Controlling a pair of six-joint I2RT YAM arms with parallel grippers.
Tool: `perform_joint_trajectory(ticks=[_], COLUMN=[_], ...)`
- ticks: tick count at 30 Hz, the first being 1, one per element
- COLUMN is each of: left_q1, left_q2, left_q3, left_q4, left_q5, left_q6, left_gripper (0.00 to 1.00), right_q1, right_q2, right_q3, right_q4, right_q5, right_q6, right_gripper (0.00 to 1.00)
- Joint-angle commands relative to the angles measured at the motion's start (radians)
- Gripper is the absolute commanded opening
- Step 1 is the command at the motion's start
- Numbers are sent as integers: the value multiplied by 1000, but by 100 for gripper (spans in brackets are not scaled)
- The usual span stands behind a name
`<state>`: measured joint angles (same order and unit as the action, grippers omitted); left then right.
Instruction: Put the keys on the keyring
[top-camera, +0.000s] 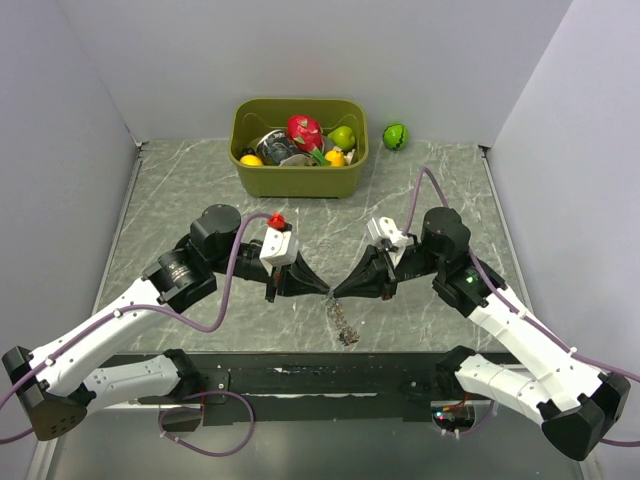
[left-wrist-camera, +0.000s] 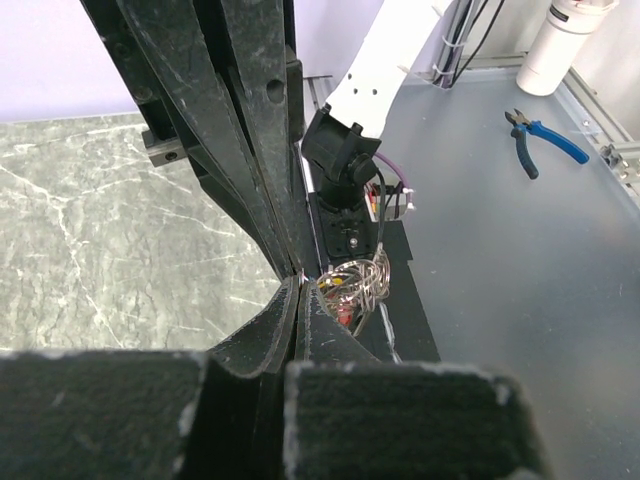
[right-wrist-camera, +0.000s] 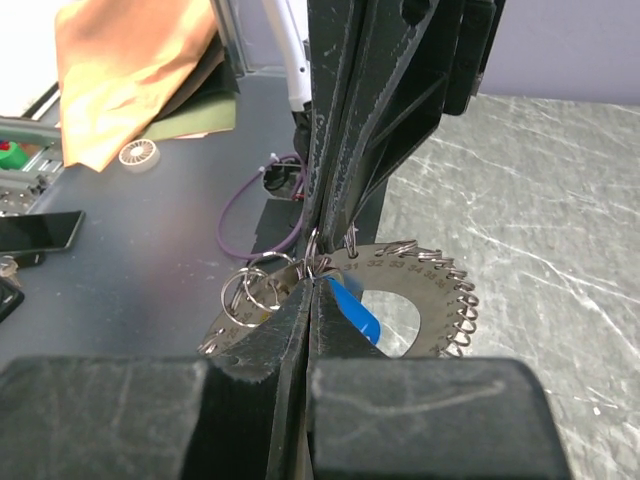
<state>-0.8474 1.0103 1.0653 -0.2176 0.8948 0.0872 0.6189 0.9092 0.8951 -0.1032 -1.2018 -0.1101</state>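
Keyring (right-wrist-camera: 420, 275) hangs over mid-table (top-camera: 190, 200), dangling toward 6 o'clock from two fully closed, tip-to-tip pinches, left gripper (top-camera: 324, 291) reaching from 9 o'clock, right gripper (top-camera: 338, 294) from 3, and we judge opposed pulling could slip it loose, blue key (right-wrist-camera: 352, 308) included.

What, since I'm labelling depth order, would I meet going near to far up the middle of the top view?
Hanging keyring → left gripper and right gripper, level with each other, tips meeting, jaws shut on it → green bin.
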Motion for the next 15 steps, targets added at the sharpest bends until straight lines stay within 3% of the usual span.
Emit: perform_joint_trajectory(ticks=[1,15], left_q1=[-4,-2], left_q2=[-24,-7], left_q3=[32,30], left_q4=[132,210], left_q5=[42,75], left_q6=[-23,-76], left_gripper=[1,1], right_q1=[4,47], right_q2=[-16,-13], right_q3=[-18,-42], right_q4=[-30,-1], right_q5=[62,169], right_q6=[-40,-16], right_gripper=[0,0])
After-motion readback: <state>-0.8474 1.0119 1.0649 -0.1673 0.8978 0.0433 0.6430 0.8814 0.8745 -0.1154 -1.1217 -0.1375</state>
